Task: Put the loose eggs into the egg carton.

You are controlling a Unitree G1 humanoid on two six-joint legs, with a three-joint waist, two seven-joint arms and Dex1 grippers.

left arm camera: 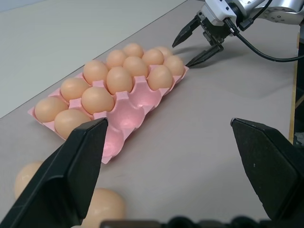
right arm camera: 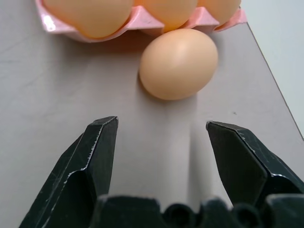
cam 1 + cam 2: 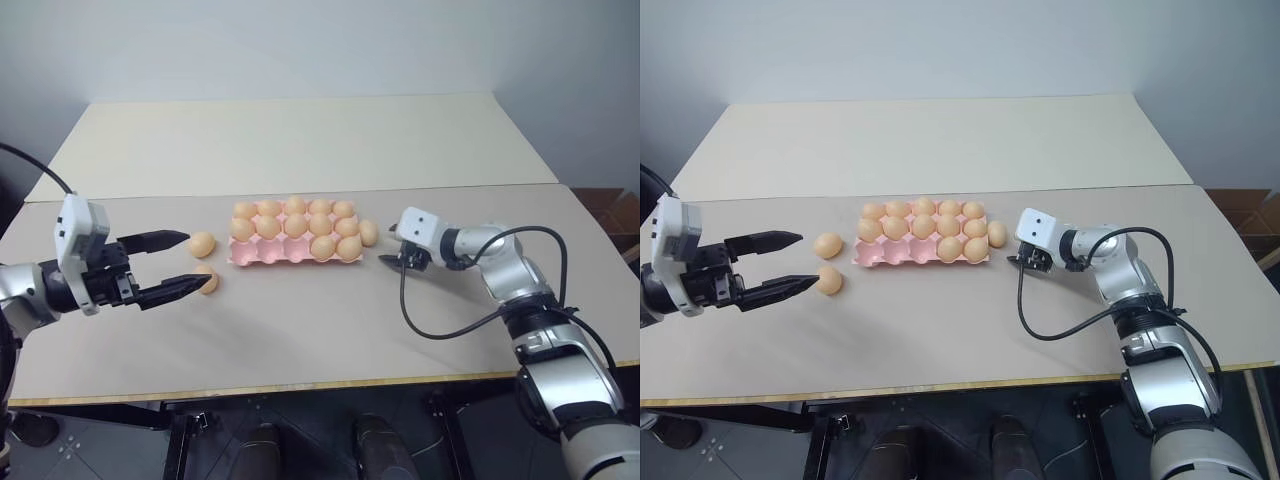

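Pink carton (image 3: 290, 252) mid-table, most cups filled, several in the near row bare. One egg (image 2: 178, 63) loose on the table against carton's right end; two more eggs (image 3: 202, 244) (image 3: 207, 282) off carton's left end, the nearer partly hidden behind a finger. Right gripper (image 2: 161, 142) just right of carton, fingers apart, empty. Left gripper (image 3: 172, 265) left of carton, wide apart, empty.
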